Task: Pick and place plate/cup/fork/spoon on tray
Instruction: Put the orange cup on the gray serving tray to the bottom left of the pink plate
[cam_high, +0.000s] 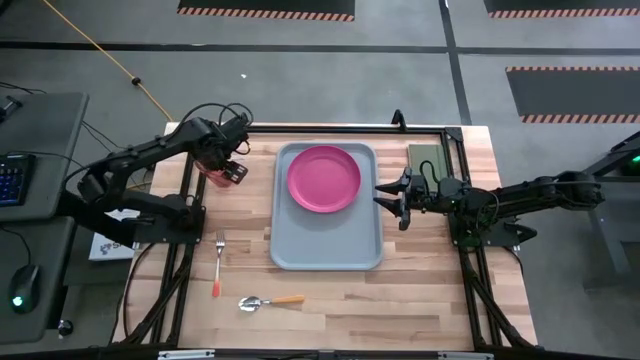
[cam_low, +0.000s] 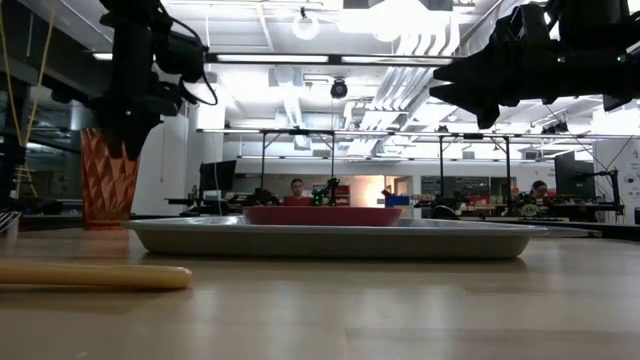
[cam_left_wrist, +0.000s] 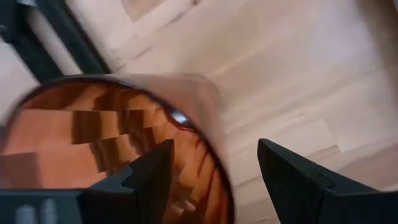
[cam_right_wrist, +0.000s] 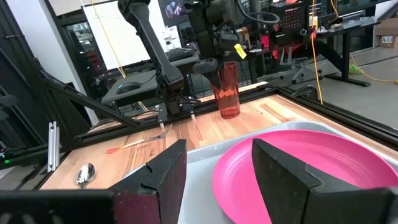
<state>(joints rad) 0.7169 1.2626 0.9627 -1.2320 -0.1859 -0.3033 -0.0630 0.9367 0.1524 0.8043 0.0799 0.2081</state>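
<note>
The reddish-orange cup (cam_high: 213, 172) stands upright on its base on the table, left of the tray; it also shows in the low view (cam_low: 107, 185) and the right wrist view (cam_right_wrist: 229, 90). My left gripper (cam_high: 228, 160) is open over its rim, pointing down, one finger inside the cup and one outside. The pink plate (cam_high: 323, 178) lies flat on the far half of the grey-blue tray (cam_high: 330, 250). My right gripper (cam_high: 388, 196) is open and empty at the tray's right rim, just right of the plate's edge (cam_right_wrist: 323, 168). The fork (cam_high: 218, 262) and spoon (cam_high: 268, 301) lie on the table near the front. My left gripper straddles the cup's wall (cam_left_wrist: 214, 146) at the rim from above. One finger (cam_left_wrist: 146, 180) is inside the cup and the other finger (cam_left_wrist: 298, 180) is outside. The outer finger is clear of the wall. Whether the inner finger touches it, I cannot tell.
A dark green pad (cam_high: 425, 158) lies right of the tray at the far right. Black frame rails (cam_high: 185, 200) run along the table's left and right sides. Bare wood lies between the cup and the tray's left rim. People sit in the room behind (cam_low: 297, 187).
</note>
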